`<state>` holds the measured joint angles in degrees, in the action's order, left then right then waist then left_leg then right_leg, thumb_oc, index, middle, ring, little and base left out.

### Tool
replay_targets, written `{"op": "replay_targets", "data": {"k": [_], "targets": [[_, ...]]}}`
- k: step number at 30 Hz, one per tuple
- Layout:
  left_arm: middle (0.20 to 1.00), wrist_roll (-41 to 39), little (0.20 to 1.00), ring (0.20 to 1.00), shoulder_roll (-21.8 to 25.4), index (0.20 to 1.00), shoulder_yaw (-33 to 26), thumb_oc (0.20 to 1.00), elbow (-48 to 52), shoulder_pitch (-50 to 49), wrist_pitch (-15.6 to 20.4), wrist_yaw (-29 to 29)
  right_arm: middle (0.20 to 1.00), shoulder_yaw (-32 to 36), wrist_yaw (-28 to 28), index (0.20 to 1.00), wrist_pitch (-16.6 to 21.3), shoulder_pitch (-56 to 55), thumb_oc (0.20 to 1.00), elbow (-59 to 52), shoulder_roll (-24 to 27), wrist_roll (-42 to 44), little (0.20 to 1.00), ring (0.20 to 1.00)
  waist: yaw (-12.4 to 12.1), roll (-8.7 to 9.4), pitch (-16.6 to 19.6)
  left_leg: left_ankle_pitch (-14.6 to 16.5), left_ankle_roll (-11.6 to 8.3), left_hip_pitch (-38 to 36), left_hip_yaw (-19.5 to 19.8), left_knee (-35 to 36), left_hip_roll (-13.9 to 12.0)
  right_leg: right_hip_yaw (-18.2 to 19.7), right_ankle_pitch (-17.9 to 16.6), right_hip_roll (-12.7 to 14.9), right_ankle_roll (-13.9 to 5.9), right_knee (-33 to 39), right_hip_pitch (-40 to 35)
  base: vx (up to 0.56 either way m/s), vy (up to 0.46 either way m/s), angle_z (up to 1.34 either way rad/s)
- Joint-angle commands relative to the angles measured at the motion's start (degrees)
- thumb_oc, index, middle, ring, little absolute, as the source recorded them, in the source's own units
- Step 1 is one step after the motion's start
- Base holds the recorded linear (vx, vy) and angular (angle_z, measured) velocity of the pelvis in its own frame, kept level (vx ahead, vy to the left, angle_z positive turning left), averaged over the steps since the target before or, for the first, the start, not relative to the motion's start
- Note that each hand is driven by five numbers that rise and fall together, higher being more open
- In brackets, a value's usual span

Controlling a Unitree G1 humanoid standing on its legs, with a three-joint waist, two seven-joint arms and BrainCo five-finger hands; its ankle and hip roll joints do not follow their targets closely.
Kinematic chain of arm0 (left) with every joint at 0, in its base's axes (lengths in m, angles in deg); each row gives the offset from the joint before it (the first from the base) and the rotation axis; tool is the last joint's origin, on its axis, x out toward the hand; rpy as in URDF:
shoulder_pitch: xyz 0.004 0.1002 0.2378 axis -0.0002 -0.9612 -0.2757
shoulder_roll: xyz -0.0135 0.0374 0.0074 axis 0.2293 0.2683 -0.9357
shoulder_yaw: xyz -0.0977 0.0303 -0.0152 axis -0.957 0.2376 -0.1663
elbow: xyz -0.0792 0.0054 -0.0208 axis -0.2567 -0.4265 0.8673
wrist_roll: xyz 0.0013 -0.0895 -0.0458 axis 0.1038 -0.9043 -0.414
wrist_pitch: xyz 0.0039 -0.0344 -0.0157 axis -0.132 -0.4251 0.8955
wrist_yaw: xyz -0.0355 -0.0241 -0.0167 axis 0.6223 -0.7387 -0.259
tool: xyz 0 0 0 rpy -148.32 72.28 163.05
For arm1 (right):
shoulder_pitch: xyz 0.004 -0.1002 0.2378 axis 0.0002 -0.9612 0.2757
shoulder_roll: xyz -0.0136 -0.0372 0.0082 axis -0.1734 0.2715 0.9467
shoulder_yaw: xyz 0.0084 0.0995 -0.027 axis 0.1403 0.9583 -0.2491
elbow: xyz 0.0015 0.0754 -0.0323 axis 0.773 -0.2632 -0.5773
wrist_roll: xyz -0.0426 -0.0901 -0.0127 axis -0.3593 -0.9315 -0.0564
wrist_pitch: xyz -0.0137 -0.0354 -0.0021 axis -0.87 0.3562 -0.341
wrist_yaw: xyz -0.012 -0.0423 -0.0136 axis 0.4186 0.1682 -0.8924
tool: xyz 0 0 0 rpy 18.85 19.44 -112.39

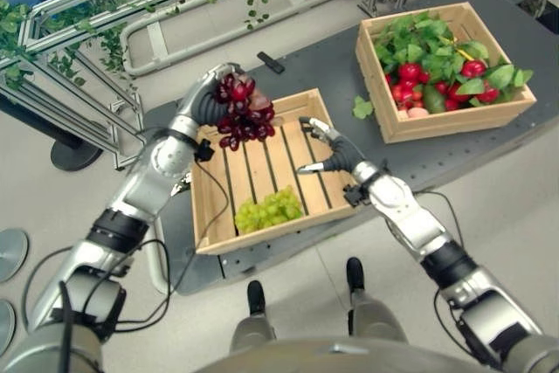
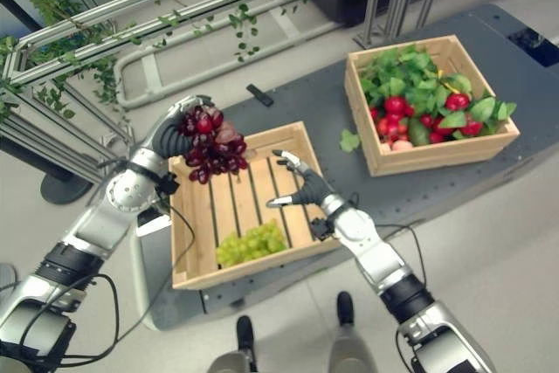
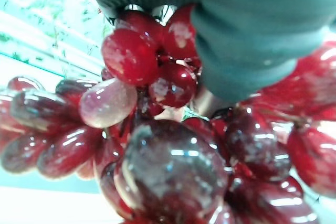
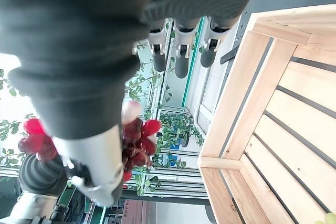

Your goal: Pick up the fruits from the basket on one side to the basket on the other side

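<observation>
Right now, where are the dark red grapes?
The dark red grape bunch hangs from the left robot hand, above the far left corner of the near slatted wooden crate holding green grapes.

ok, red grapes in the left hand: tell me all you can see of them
The red grapes are one full bunch of glossy dark red to maroon berries, a few paler pink. The left hand is curled round the top of the bunch, which hangs free in the air over the far left corner of the near wooden crate, touching nothing else. The green grapes lie apart on the crate's slats.
</observation>
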<state>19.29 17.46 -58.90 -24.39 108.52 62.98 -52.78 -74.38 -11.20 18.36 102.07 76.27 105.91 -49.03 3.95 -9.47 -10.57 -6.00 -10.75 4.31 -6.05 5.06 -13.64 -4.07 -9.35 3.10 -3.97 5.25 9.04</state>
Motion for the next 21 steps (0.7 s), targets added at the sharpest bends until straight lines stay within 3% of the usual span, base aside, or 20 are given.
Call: {"op": "replay_targets", "data": {"k": [1,21], "targets": [[0.200,2.5,0.200,0.200,2.2,0.200,2.2,0.200,-0.9,8.1,2.3,0.0,1.000,0.4,-0.4,1.000,3.0,0.5,1.000,-0.9,0.2,2.4,1.000,1.000,1.0,-1.47,3.0,0.6,0.60,4.1,1.2,-3.4,1.0,-0.4,13.0,-0.8,-2.49,-2.0,-5.8,0.00,0.000,0.00],[0.200,13.6,0.200,0.200,9.9,0.200,7.4,0.200,0.3,11.0,3.3,-3.3,1.000,2.1,-1.0,1.000,4.2,-2.1,1.000,-0.8,0.5,5.2,1.000,1.000,1.1,-2.28,2.4,0.7,0.91,3.6,1.0,-3.1,1.6,-0.3,12.8,-0.2,-3.00,-1.7,-6.3,0.00,0.000,0.00]]}}
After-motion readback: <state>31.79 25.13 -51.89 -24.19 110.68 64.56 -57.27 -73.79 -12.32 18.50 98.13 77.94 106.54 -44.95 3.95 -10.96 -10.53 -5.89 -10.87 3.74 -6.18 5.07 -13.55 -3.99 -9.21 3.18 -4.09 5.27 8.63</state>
